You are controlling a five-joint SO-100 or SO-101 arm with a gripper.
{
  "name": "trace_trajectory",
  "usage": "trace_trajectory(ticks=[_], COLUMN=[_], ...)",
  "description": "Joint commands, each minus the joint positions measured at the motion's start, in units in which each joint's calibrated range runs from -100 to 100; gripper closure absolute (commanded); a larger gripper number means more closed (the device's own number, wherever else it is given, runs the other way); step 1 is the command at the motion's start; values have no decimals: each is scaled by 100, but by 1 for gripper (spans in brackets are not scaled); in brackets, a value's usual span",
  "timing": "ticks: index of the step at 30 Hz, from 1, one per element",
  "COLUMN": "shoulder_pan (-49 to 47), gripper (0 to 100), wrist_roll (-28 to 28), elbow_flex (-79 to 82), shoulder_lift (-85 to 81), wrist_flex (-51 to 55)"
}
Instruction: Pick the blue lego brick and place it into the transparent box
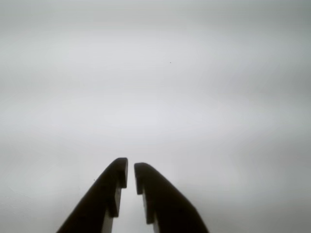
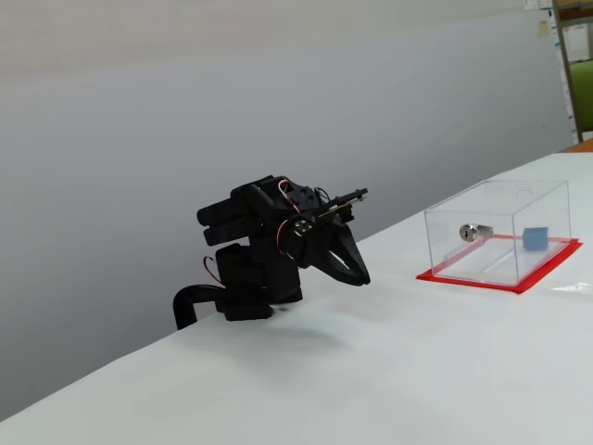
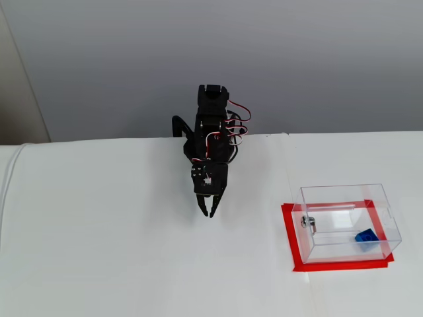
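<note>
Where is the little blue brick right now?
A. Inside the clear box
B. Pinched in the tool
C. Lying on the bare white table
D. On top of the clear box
A: the blue lego brick sits inside the transparent box over its red base, near a small silver cylinder, while the tool hangs empty well away from it.

The white surface [image 3: 99, 251] carries the transparent box [image 3: 347, 221] on its red base sheet [image 3: 291, 244] toward the right in both fixed views, well apart from the black arm [image 3: 210, 142] at the far edge.
</note>
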Motion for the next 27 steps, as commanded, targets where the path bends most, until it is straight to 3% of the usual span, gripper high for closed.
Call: trace_trajectory(ticks=[1, 27], shoulder_pan=[121, 91], gripper=[99, 99], wrist_roll=[-34, -18], elbow_flex=[96, 96], shoulder_lift=[-118, -101], wrist_flex=[171, 336])
